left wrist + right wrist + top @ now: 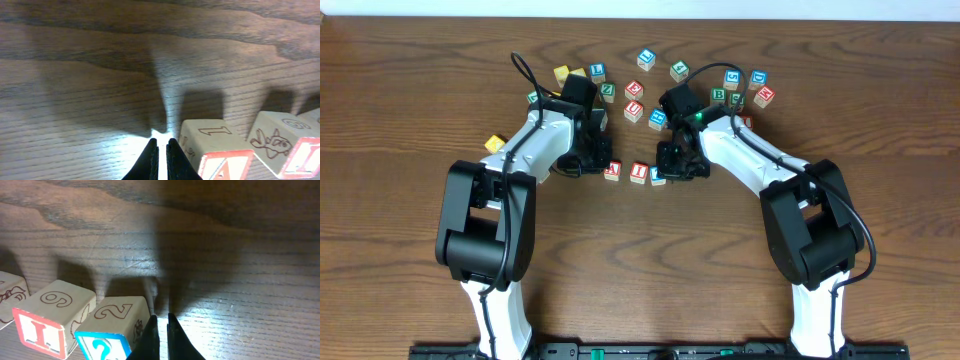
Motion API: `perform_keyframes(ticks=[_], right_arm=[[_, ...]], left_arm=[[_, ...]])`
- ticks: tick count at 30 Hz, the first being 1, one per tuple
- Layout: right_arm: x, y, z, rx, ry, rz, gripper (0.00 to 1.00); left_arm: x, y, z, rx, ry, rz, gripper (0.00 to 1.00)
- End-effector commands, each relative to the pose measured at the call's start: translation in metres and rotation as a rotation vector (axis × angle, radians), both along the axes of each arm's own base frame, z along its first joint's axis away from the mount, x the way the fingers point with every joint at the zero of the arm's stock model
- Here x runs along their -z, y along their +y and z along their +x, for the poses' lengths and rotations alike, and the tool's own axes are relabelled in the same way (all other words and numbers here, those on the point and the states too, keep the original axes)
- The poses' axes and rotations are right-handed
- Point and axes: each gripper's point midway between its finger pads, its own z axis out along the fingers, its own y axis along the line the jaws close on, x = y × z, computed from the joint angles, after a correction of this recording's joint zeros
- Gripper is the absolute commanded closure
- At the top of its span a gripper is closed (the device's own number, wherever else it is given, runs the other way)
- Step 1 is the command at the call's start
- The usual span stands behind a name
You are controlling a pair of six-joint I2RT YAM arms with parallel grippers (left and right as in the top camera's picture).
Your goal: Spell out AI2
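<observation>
Three wooden letter blocks lie in a short row near the middle of the worktop (400, 100). The A block (612, 171), red-bordered, is at the 9 o'clock end. The I block (639, 171), also red, is in the middle. The 2 block (658, 176), blue-bordered, is at the 3 o'clock end. Seen from overhead, the row reads A, I, 2. The I and 2 blocks are just beside each other, and the A block stands slightly apart.

The left end effector (162, 145) is low over the wood at the A block's 9 o'clock side. Its fingers are drawn to a narrow slit and hold nothing. Whether the nearer finger touches the block cannot be told.

The right end effector (161, 319) is at the 2 block's 3 o'clock side. It is likewise pinched narrow and holds nothing. Its inner finger (150, 335) is right against the block's corner in the wrist view, but contact is unclear.

Toward 12 o'clock of the row, a scatter of loose letter blocks (635, 90) spreads in an arc behind both arms. One yellow block (495, 143) lies apart at the row's 9 o'clock side, beyond the left arm.
</observation>
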Motion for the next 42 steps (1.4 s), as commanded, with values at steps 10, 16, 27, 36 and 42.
perform_keyframes(ticks=[10, 16, 27, 36, 42], right_arm=[[0.004, 0.009, -0.005, 0.004, 0.019, 0.030, 0.97], [0.004, 0.010, -0.004, 0.004, 0.014, 0.033, 0.97], [0.003, 0.012, 0.001, 0.004, -0.008, 0.043, 0.97], [0.001, 0.012, 0.010, 0.001, -0.044, 0.050, 0.98], [0.000, 0.014, 0.015, 0.000, -0.064, 0.059, 0.98]], left_arm=[[0.004, -0.024, -0.011, 0.067, 0.025, -0.055, 0.93], [0.003, -0.035, -0.013, 0.096, 0.014, -0.058, 0.92], [0.003, -0.036, -0.012, 0.096, 0.010, -0.059, 0.92], [0.003, -0.037, -0.008, 0.097, -0.007, -0.064, 0.92], [0.002, -0.042, -0.006, 0.107, -0.022, -0.068, 0.92]])
